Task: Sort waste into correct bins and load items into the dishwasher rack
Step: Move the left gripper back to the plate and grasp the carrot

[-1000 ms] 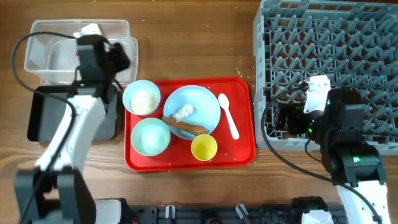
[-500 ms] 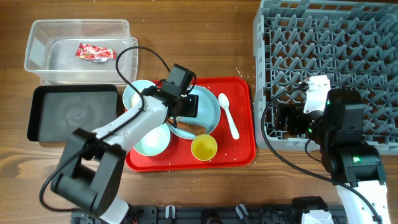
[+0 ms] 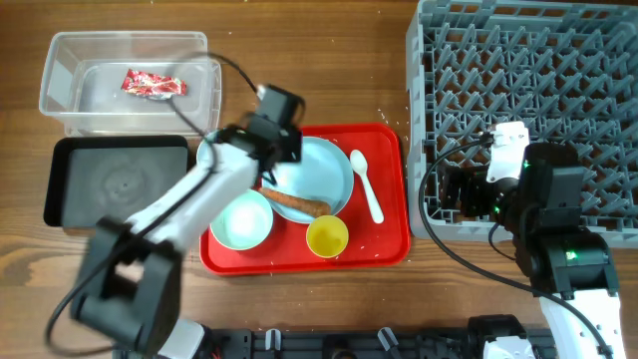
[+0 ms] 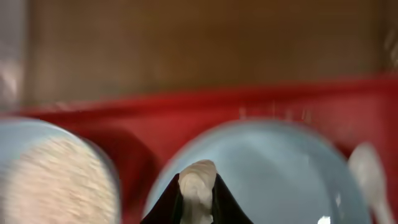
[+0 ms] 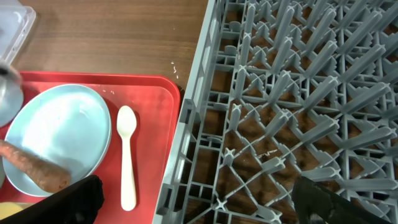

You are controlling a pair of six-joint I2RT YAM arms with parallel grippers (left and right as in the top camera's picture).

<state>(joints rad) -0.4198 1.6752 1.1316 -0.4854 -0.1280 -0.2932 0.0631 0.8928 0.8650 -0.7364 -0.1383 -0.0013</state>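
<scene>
Wood table, red tray; left gripper pinches a white wad above the blue plate, right gripper spread wide.

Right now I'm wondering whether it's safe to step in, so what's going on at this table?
The left hand is shut on a small white lump over the light-blue plate on the red tray. A red-and-white wrapper lies in the clear tub, and the sausage-like stick lies on the plate. The right hand hangs open at the edge of the grey rack, holding nothing.
</scene>
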